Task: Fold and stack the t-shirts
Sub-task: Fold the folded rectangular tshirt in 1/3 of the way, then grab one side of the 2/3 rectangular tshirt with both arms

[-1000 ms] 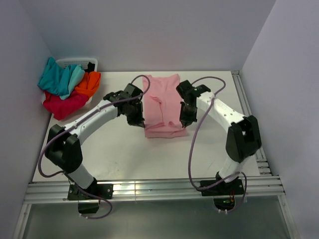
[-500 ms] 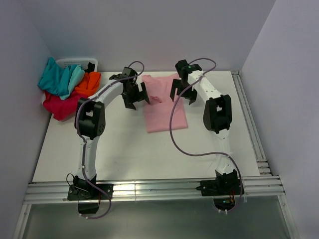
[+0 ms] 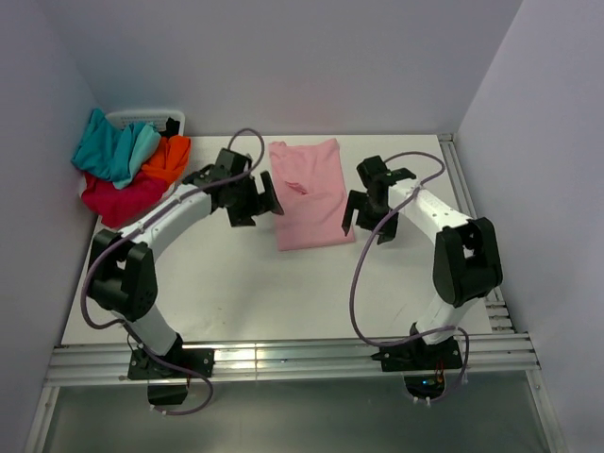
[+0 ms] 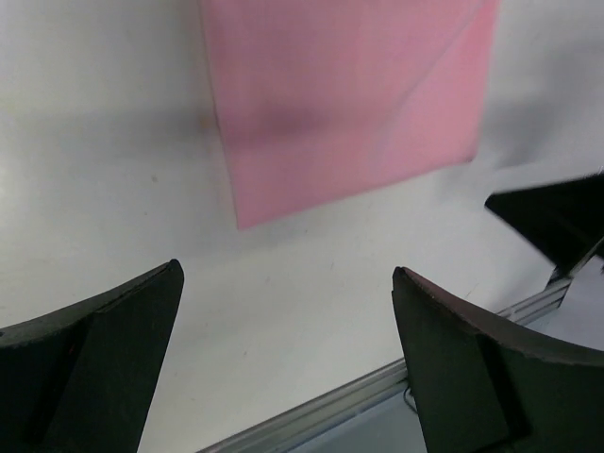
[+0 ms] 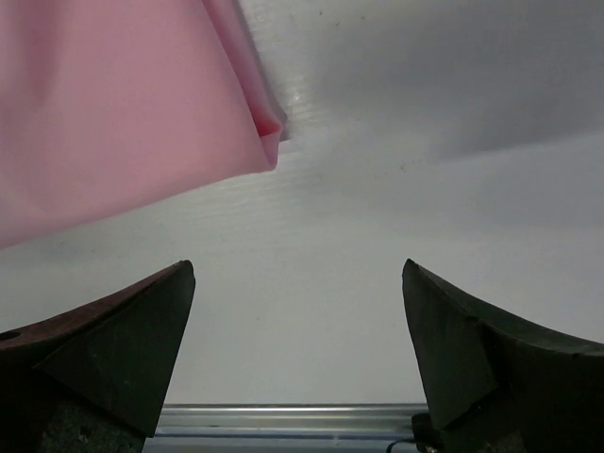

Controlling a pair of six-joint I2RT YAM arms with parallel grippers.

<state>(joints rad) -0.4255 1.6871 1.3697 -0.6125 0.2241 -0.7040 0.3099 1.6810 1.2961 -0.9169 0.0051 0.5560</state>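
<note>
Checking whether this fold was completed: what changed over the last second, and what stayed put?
Both arms let go of the pink t-shirt. The left gripper and right gripper, shut on it a second ago, carried its near edge to about the middle of the shirt, opened and drew back. They now flank it, off the cloth. The shirt lies flatter, folded. The pile of teal, orange and red shirts at the far left has not moved.

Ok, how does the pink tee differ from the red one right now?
The pink t-shirt lies flat, folded into a tidy rectangle; the red t-shirt is crumpled and unfolded. The pink one lies alone mid-table; the red one is bunched in a heap with the teal t-shirt and orange t-shirt at the far left. Shared: neither is held, with the left gripper and right gripper both open.
</note>
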